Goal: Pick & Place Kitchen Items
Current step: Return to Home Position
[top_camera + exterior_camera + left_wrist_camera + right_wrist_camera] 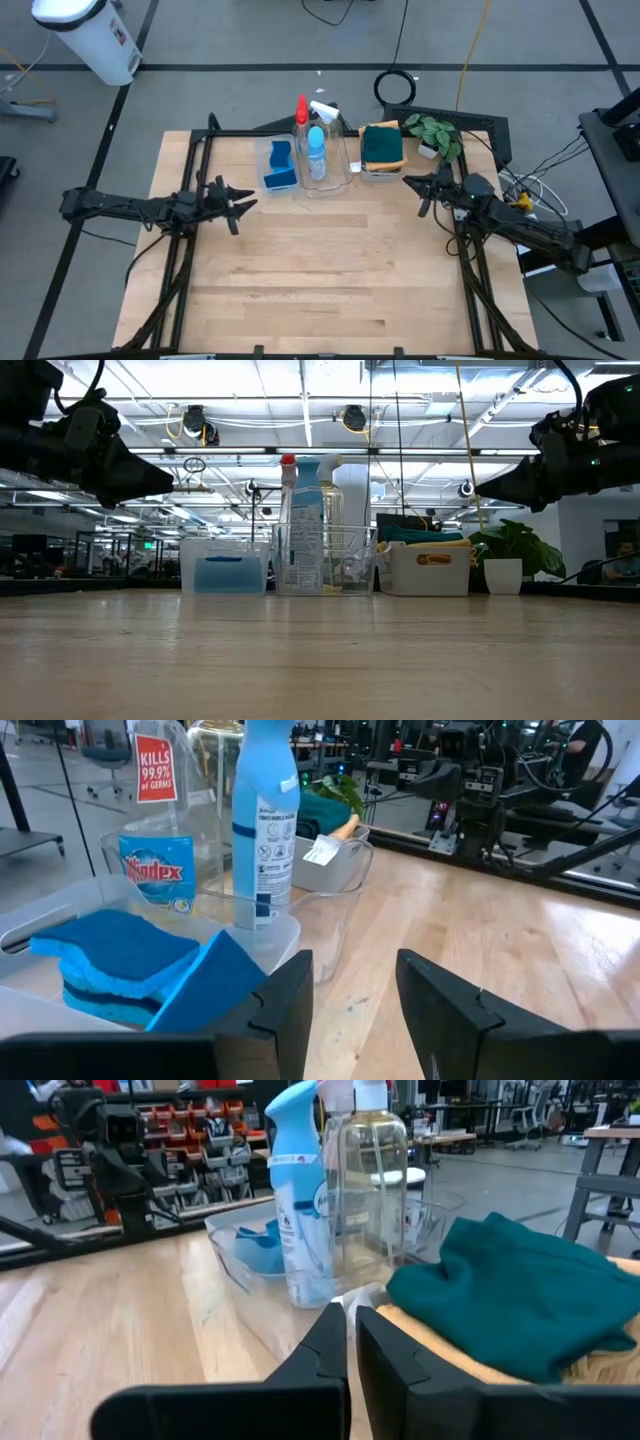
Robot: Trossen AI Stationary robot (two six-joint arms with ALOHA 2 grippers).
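**A:** Where does everything sit?

**B:** All of it is binned. The sponges (120,955) lie in the sponge bin (225,547) just ahead of the left jaws. The bottles (315,152) stand in the middle bin (335,180), farther ahead and off toward the right jaws. The cloths (510,1305), green on top, fill the cloth bin (430,575) right in front of the right jaws.

**A:** And the jaws?

**B:** The left jaws are apart and the right jaws all but together. Both are empty and hang above the bench (320,280).

**A:** So only homing is left?

**B:** I judge so, since nothing lies loose on the bench.

**A:** How do we do it cleanly?

**B:** Draw each arm straight back from its bin first, then fold it. The right jaws sit close to the cloth bin's rim, with the plant (437,135) just beside them, so don't swing sideways early. The left jaws need the same care with the sponge bin. Go slowly, because a nudged bin could tip the bottles.
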